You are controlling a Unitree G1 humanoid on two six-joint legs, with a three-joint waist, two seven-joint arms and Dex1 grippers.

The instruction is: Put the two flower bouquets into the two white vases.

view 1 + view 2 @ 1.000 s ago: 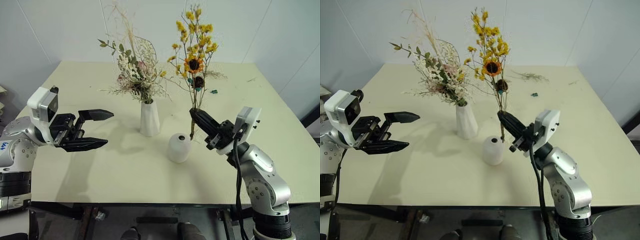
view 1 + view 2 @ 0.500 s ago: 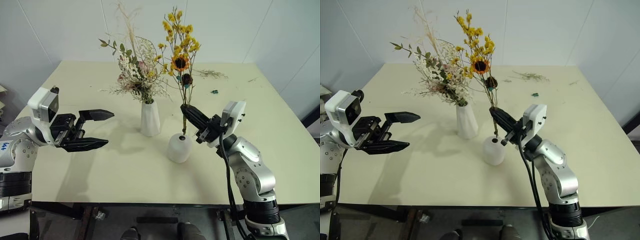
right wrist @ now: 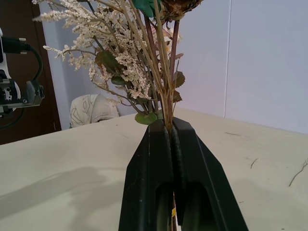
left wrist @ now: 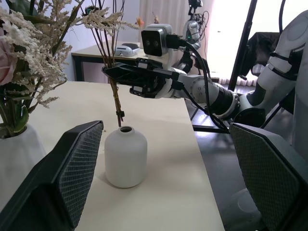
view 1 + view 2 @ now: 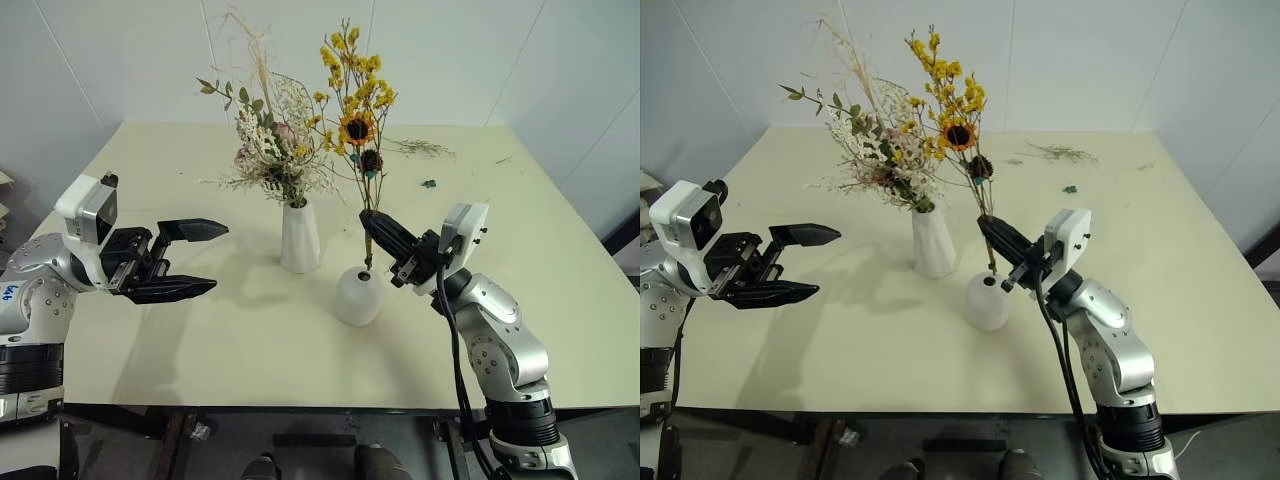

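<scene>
Second bouquet poised over the short vase.
Right end effector (image 5: 374, 226) pinches yellow bouquet (image 5: 357, 95) stems above short vase (image 5: 358, 295) mouth; next, lower straight. Left end effector (image 5: 200, 258) spread, idle.

A pale cream table (image 5: 200, 340) stands before plain white walls (image 5: 130, 60). Two matte white vases sit on it: a tall cone vase (image 5: 298, 238) and a short rounded vase (image 5: 358, 296). The rose bouquet (image 5: 268, 145) mixes pale pink blooms, white sprigs and green leaves. The yellow bouquet (image 5: 357, 95) has bright yellow blossoms, a dark-centred sunflower and thin brown stems. The left gripper (image 5: 178, 260) and right gripper (image 5: 378, 230) have black fingers on silver-grey arms with white wrist housings. The left fingers' pads (image 4: 79, 166) show a fine grey mesh pattern.
</scene>
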